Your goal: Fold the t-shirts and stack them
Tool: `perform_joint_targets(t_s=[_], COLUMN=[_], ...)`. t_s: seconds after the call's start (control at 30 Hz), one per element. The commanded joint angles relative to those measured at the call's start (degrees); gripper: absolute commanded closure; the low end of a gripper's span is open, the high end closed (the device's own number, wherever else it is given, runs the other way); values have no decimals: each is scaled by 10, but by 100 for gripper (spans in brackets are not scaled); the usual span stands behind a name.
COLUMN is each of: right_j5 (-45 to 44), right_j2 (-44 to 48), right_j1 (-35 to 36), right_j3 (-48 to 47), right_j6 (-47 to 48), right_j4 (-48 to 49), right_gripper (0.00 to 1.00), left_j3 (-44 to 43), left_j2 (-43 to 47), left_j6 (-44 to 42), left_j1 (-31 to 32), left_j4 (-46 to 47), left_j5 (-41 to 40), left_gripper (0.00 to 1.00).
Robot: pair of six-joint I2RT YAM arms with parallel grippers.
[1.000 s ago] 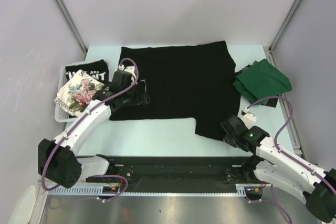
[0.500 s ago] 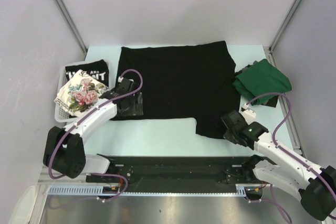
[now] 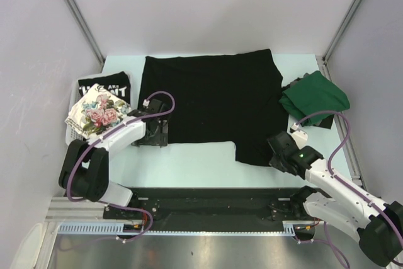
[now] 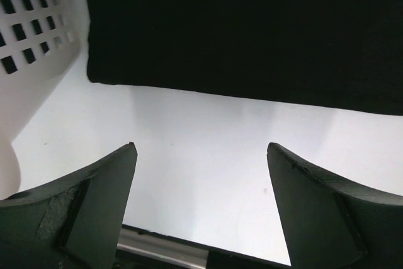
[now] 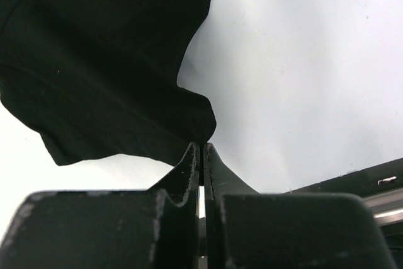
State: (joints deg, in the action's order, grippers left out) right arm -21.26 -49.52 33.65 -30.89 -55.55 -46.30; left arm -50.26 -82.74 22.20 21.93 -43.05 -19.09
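My left pincer (image 4: 200, 155) is wide open with nothing between the fingers. It hangs low over bare desk (image 3: 189, 163), just on the near side of the large black t-shirt (image 3: 214, 99), at that shirt's near-left corner. In the left wrist view the black hem runs straight across just beyond my fingertips, apart from them. The white slatted basket (image 3: 71, 135) is just to the left, and its wall fills that view's upper-left corner.

My right pincer (image 5: 202, 149) is closed tight, fingers pressed together, gripping the large black t-shirt at its near-right corner. The cloth edge runs right into the tips and puckers there, with a wavy fold above. The desk is pale around it.

The large black t-shirt lies spread flat across the middle of the desk. Its far edge is near the back, and its near edge is stepped, with the right part reaching closer to my bases.

The dark green t-shirt (image 3: 316, 97) is bunched at the right side of the desk, against the black one's right edge.

The black t-shirt with white lettering (image 3: 104, 85) lies folded in the basket at far left. The white floral-print t-shirt (image 3: 94, 115) lies folded on it, overlapping its near part and tilted.
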Motion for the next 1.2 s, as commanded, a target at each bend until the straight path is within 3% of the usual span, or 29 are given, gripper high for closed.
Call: perform_joint_targets(t_s=[0.0, 0.33, 0.57, 0.83, 1.17], right_j5=[0, 2, -17, -55, -48], right_j2=[-3, 37, 17, -31, -50], right_j1=[-7, -62, -118, -125, -126], right_j3=[-22, -36, -60, -74, -76], right_j6=[16, 28, 11, -26, -18], right_j4=[12, -14, -65, -124, -106], right_gripper=[100, 100, 100, 100, 100], left_j3=[-27, -82, -101, -100, -69], left_j2=[-22, -68, -89, -85, -91], left_j6=[-16, -20, -19, -18, 3], left_j1=[-5, -8, -11, -11, -11], left_j4=[-30, -46, -53, -56, -47], left_j5=[-59, -88, -79, -68, -11], left_gripper=[10, 9, 9, 9, 9])
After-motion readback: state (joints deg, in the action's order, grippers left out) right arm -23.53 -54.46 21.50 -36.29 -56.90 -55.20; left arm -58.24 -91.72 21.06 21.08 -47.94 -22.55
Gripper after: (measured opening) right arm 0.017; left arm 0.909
